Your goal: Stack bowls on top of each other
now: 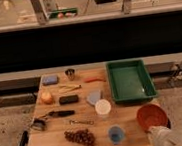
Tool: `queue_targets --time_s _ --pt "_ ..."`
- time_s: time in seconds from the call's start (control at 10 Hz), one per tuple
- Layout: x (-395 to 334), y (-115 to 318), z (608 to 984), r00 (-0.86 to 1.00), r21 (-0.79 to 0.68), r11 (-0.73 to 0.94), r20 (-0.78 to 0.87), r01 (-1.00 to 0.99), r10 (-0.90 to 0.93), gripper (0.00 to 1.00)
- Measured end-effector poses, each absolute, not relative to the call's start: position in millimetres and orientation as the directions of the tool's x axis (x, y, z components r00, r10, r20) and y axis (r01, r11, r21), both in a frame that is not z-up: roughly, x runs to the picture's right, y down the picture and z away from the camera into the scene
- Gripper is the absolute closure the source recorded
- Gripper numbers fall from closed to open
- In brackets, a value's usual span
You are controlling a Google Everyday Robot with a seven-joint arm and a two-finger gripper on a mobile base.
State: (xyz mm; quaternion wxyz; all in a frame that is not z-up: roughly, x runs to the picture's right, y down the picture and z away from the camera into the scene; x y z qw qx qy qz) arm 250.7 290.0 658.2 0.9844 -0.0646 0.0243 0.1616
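Gripper (155,131) low at bottom right, grip state unreadable; terracotta bowl (151,114) just beyond it; blue cup (115,133) to its left.

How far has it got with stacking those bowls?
Nothing looks stacked yet, and whether the reddish-brown bowl is held up off the table is unreadable. In hand: the gripper is at the bowl's near rim, bottom right. Left: stacking it; I can't tell which other items are bowls.

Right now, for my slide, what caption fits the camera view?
Gripper by the near rim of a terracotta bowl, over a wooden table with a green tray.
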Motion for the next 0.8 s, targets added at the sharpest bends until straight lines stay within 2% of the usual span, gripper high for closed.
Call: queue_targets --time_s 0.8 --pt "275.0 303.7 659.0 0.916 -0.083 0.913 -0.068 -0.400 0.396 0.98"
